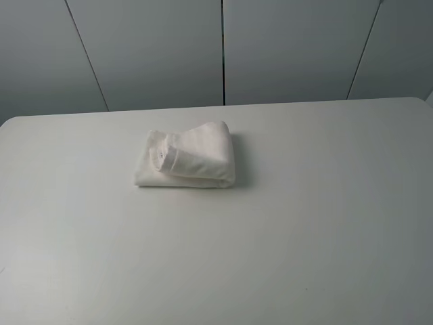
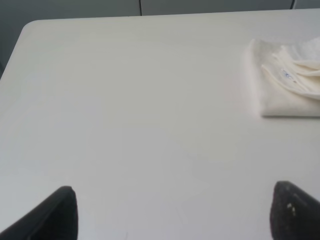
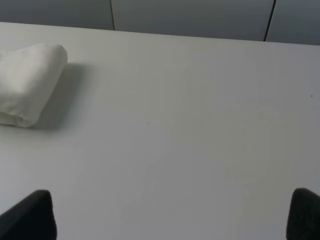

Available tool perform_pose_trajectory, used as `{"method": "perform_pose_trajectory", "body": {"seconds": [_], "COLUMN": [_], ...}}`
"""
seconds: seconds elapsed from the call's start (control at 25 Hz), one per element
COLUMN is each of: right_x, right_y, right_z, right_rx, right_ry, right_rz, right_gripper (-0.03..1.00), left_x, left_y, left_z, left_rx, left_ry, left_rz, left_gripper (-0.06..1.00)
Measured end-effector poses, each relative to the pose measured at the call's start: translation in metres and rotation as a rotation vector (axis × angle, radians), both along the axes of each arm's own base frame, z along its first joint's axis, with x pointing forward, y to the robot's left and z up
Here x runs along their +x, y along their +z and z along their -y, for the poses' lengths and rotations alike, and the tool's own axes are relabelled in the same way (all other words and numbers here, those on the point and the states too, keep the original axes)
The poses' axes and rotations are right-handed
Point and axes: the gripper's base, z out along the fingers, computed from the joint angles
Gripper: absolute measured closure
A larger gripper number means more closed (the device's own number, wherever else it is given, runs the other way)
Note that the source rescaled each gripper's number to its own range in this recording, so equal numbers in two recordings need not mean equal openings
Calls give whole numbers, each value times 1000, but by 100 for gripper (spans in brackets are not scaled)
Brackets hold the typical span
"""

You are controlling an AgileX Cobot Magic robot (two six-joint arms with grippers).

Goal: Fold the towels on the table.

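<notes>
Exterior high: towel (image 1: 187,159) folded, left of centre, far part of table (image 1: 325,223).
L gripper (image 2: 172,215) & R gripper (image 3: 172,215): jaws spread wide, nothing held, both well clear of towel.

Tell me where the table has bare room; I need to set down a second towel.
Bare table lies on every side of the folded towel: widest in front and to its right, narrower behind, toward the wall. Nowhere is crowded.

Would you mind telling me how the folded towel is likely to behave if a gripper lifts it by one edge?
The towel looks soft and loosely folded, so it would probably droop and unfold. Its rounded top layer suggests it is light and compressible. Pushed across the smooth table, it would likely bunch rather than roll.
</notes>
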Motion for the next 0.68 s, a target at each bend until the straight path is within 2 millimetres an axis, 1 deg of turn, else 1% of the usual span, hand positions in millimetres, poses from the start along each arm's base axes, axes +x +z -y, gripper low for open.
{"method": "perform_pose_trajectory", "body": {"seconds": [0.68], "right_x": [0], "right_y": [0], "right_z": [0], "right_rx": [0], "right_ry": [0], "right_rz": [0], "right_gripper": [-3], "left_x": [0], "left_y": [0], "left_z": [0], "left_rx": [0], "left_ry": [0], "left_rz": [0], "left_gripper": [-6]}}
